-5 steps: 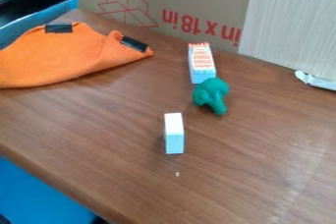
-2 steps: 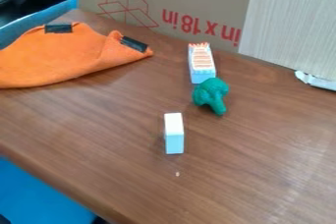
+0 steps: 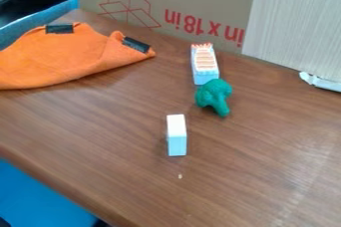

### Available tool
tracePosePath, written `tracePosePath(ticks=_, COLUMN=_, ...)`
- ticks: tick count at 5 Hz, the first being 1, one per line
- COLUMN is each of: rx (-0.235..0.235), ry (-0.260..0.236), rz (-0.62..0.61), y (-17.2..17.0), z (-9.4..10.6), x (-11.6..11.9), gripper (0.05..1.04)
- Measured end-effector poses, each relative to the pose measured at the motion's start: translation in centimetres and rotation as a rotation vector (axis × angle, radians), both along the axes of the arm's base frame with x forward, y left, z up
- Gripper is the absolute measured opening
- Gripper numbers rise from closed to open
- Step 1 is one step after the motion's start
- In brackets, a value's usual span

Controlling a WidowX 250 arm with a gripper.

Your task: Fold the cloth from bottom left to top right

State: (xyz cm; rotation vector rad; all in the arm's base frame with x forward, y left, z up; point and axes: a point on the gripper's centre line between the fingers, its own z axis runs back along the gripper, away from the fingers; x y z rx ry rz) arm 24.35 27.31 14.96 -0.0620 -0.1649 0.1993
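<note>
Tool: we could not tell its state | Orange cloth (image 3: pixel 57 59): we saw it rumpled on the desk (image 3: pixel 266 156), well left of the green toy broccoli (image 3: pixel 214 93) | White block (image 3: pixel 176 135): stood nearer us, slightly left of the broccoli

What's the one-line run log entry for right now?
orange cloth: left side, uneven, black strips on it | green toy broccoli: in front of patterned block | white-topped block: nearer camera

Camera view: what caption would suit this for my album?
Orange cloth lying on a wooden table, near a green toy broccoli and a small white block.
</note>
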Motion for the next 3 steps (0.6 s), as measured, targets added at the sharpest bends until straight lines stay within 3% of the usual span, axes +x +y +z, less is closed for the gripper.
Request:
tracePosePath(ticks=1, rx=0.014, ry=-0.019, rz=-0.037, y=0.0, z=-0.4, x=-1.3, gripper=0.999)
tracePosePath(ticks=3, rx=0.130, ry=-0.168, rz=-0.009, y=0.5, z=-2.4, x=-2.9, gripper=0.999)
